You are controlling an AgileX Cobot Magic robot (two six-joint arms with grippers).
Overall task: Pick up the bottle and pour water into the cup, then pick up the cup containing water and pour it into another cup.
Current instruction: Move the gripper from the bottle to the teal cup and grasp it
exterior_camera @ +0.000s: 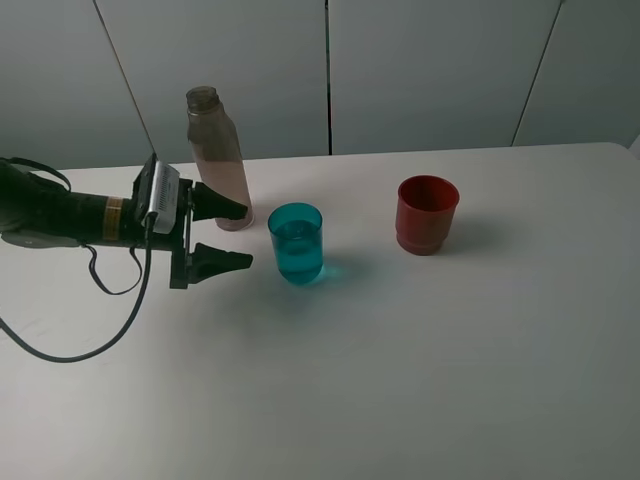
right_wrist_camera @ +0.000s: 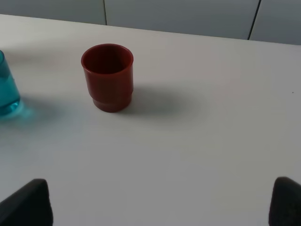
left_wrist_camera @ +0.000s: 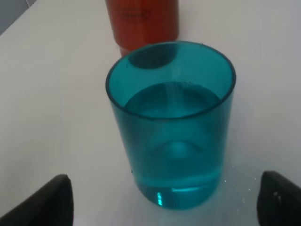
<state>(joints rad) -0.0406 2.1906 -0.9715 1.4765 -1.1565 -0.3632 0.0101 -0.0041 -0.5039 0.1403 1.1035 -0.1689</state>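
The left tool [exterior_camera: 247,236], fingers spread wide and empty, points right at the upright teal cup [exterior_camera: 296,243] of water standing just beyond its tips on the table [exterior_camera: 400,380], the left arm plainly nearer, the red cup [exterior_camera: 427,213] farther right.

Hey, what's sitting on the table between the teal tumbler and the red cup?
Nothing: only bare white table separates the teal tumbler from the red cup, clearest in the exterior high view.

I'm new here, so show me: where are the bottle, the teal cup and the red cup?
bottle [exterior_camera: 216,160], high view, middle of its body
teal cup [left_wrist_camera: 174,141], left wrist view, front wall
red cup [right_wrist_camera: 109,82], right wrist view, outer side wall
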